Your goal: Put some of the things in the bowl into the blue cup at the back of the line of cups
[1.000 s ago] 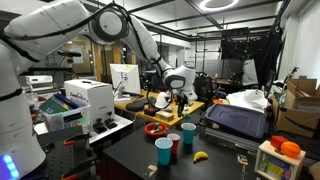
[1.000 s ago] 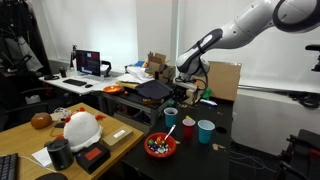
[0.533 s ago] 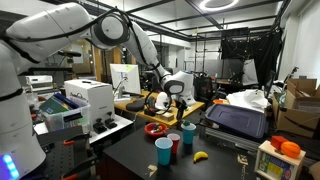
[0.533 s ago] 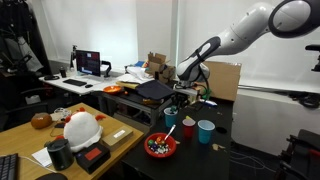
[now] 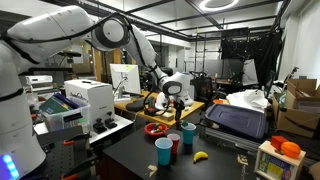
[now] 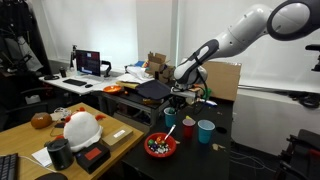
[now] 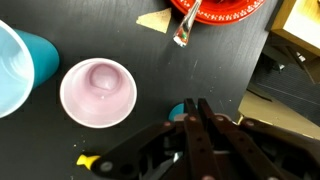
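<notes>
Three cups stand in a line on the dark table: a larger-seeming light-blue cup (image 5: 163, 151), a red cup (image 5: 174, 142) and the blue cup (image 5: 188, 132) at the back. The red bowl (image 5: 156, 128) sits beside them and holds small bits (image 6: 158, 146). My gripper (image 5: 179, 110) hangs just above the blue cup (image 6: 170, 117). In the wrist view my gripper (image 7: 197, 108) has its fingers pressed together over the blue cup (image 7: 177, 112), which they mostly hide. I cannot see whether any bits are between the fingers. The bowl's rim (image 7: 218, 12) shows at the top edge.
A yellow banana (image 5: 200, 156) lies by the cups. A utensil handle (image 7: 187, 27) leans out of the bowl. A dark blue bin (image 5: 236, 120) stands close behind the cups, and a printer (image 5: 84, 104) and clutter lie beyond the bowl.
My gripper has shifted a little toward the blue cup and slightly lower. The cups and the bowl have not moved.
</notes>
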You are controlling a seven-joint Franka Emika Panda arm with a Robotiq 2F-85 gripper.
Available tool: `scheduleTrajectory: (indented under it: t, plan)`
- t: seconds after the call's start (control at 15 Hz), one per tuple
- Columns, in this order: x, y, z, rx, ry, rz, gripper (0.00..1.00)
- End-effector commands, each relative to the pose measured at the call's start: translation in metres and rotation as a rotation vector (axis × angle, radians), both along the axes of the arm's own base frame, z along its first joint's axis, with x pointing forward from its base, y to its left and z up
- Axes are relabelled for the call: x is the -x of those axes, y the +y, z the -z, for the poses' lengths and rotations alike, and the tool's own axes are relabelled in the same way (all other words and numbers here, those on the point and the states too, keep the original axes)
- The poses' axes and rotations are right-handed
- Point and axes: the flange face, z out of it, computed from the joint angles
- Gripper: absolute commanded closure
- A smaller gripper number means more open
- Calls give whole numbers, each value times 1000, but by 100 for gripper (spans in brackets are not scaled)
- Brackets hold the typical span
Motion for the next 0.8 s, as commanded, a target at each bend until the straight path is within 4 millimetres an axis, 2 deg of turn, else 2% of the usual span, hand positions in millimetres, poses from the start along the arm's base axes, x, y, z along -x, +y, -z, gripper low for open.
scheduleTrajectory:
  t: [0.0, 0.47, 0.53, 0.6, 0.73]
  plan:
    - [-7, 2, -6, 35, -20, 10, 98]
    - [-20, -2, -18, 84, -48, -6, 98]
    - [-21, -2, -19, 88, -52, -11, 68]
    - [-23, -1, -20, 92, -55, -15, 67]
    - [-25, 2, -20, 98, -60, -15, 53]
